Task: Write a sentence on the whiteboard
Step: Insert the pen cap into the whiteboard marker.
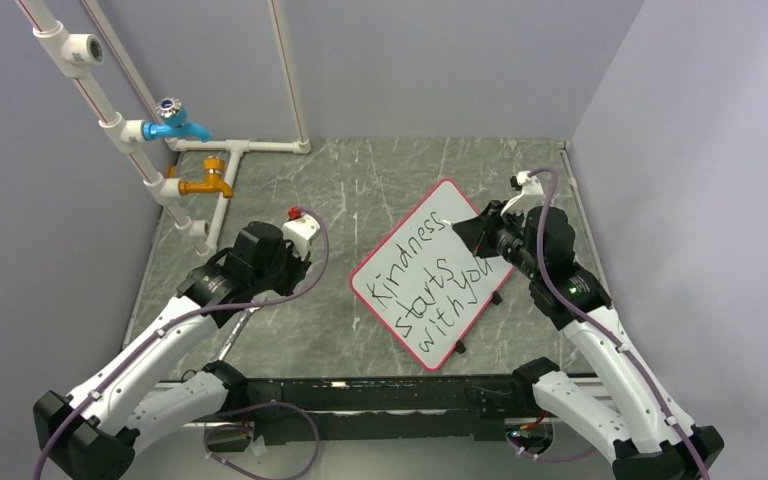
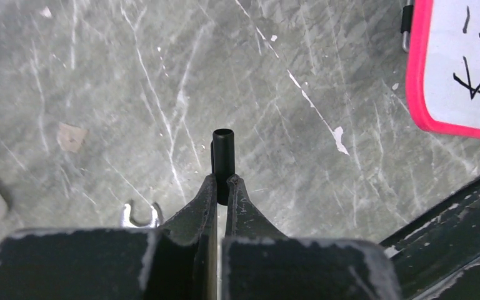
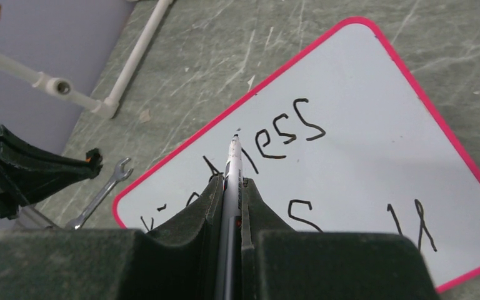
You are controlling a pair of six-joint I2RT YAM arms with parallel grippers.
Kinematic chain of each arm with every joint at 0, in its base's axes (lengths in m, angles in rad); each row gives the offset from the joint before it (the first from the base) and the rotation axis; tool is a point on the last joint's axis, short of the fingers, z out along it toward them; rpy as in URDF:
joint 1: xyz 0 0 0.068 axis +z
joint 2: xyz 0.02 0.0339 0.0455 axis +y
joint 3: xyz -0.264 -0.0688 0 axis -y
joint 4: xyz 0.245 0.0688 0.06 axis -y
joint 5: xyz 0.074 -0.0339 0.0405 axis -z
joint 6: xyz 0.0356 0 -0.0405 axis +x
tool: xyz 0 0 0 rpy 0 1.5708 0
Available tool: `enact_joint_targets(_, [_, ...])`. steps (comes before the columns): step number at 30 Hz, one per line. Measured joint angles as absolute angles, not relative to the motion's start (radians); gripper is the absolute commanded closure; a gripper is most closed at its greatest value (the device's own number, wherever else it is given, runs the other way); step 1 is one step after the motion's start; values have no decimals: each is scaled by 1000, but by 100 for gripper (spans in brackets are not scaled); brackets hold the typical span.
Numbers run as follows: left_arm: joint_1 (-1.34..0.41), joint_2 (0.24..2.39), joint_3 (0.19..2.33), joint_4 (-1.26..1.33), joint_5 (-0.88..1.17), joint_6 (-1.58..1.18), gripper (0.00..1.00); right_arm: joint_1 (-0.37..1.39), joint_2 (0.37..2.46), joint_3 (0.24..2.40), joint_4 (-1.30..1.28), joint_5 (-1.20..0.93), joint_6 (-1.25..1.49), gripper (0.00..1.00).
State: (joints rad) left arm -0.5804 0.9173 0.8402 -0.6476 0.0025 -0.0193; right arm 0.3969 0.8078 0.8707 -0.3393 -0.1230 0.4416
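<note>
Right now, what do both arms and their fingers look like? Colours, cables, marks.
Left arm and right arm: white link shells, black joints, a purple cable running along each. White camera housing at each wrist; a green light on the right arm. Fingers are black, tapered, with pale scuffs.

- On my right wrist view, the right gripper (image 3: 230, 187) and its marker (image 3: 232, 162) cover part of the sentence (image 3: 287, 134).
- The frame cuts off the lower right corner of the whiteboard (image 3: 375, 112).
- My left wrist view catches one board corner only.
- Only the open end of the wrench (image 2: 139, 217) shows past the left gripper (image 2: 220, 187).
- The lower end of the black cap (image 2: 223, 156) is buried between those fingers.
</note>
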Motion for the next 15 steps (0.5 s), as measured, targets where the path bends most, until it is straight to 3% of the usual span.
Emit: enact_joint_targets(15, [-587, 802, 838, -463, 196, 440, 100, 397, 820, 890, -284, -343, 441, 100])
